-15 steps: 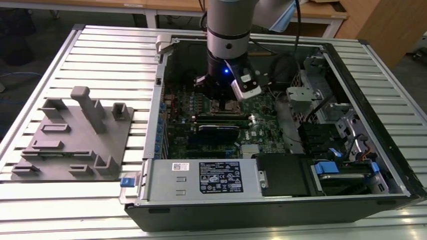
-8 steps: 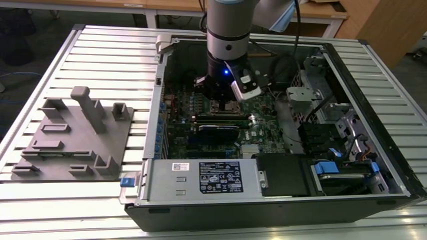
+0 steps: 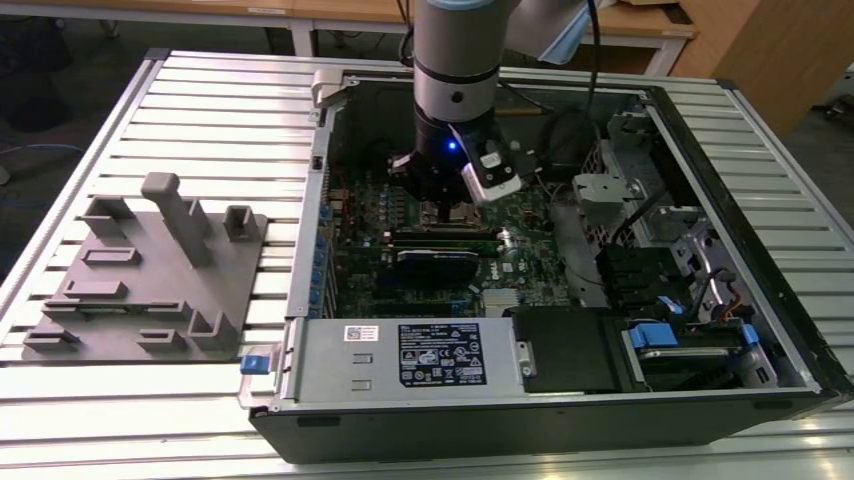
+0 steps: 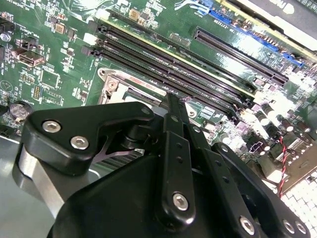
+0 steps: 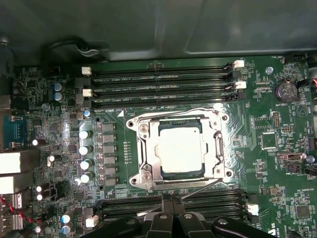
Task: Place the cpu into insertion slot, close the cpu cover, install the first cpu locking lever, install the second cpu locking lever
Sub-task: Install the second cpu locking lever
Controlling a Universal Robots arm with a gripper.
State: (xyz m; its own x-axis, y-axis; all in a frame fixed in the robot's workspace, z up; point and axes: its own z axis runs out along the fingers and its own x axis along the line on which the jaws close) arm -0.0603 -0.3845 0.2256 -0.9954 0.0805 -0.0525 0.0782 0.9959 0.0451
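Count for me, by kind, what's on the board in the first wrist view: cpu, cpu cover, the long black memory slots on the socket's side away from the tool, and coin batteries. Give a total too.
cpu: 1
cpu cover: 1
long black memory slots: 4
coin battery: 1
Total: 7

A grey fixture block point(image 3: 147, 275) lies on the slatted table point(image 3: 80, 420) beside the open computer case point(image 3: 747, 200).
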